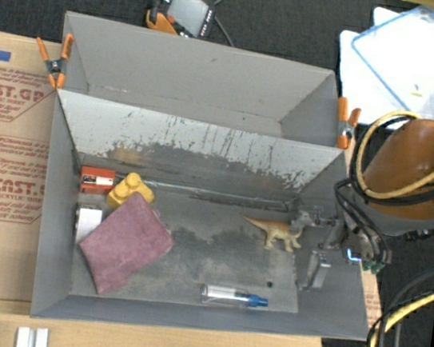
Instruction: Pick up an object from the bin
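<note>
At the bin's (214, 87) left lie an orange box (96, 182), a yellow toy (131, 189) and a purple cloth (126, 244). Nearer, a blue-capped tube (232, 296). Right of centre, a tan dinosaur (277, 233) sits just beside my end effector (315, 264). I cannot tell whether it is released or clenched.

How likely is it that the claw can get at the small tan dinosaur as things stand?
Probably yes. The claw hangs right beside the dinosaur at the right of the bin, and nothing lies over the dinosaur or between them.
</note>
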You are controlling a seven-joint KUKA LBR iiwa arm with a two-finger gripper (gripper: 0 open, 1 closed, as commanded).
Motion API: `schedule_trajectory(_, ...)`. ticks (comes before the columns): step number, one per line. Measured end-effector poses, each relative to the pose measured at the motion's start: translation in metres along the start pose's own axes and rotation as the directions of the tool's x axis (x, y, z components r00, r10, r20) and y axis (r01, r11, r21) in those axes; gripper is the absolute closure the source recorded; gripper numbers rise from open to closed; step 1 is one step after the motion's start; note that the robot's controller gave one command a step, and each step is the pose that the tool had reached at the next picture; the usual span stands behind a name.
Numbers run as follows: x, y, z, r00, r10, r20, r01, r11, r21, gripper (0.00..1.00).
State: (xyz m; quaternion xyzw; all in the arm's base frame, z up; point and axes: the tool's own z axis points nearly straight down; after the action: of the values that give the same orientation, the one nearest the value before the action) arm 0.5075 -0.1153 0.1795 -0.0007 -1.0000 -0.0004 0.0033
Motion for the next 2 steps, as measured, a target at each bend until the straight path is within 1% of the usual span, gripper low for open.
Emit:
schedule_trajectory(1,-0.002,0.001,-0.004,1.0,-0.002,0.008,0.002,1.0,0.001,0.0)
schedule_trajectory(2,-0.07,-0.029,0.112,0.998,0.064,0.005,-0.064,0.998,-0.001,0.0)
